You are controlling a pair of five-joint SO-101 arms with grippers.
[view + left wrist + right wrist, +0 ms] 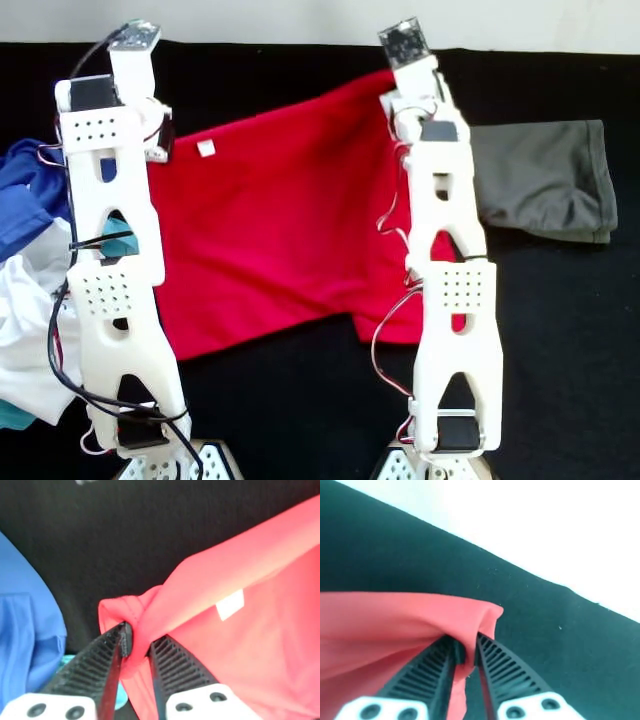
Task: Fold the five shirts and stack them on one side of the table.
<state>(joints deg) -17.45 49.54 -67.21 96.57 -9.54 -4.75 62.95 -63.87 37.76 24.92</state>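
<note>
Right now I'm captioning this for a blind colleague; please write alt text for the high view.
A red shirt lies spread on the black table, its far edge pinched by the left gripper and right gripper. A folded grey shirt lies to its right; a blue shirt and a white shirt are heaped at left.

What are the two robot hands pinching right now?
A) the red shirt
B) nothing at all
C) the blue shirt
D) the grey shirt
A: the left gripper and the right gripper are each closed on a bunched edge of the red shirt, which is spread between the two arms in the high view.
</note>
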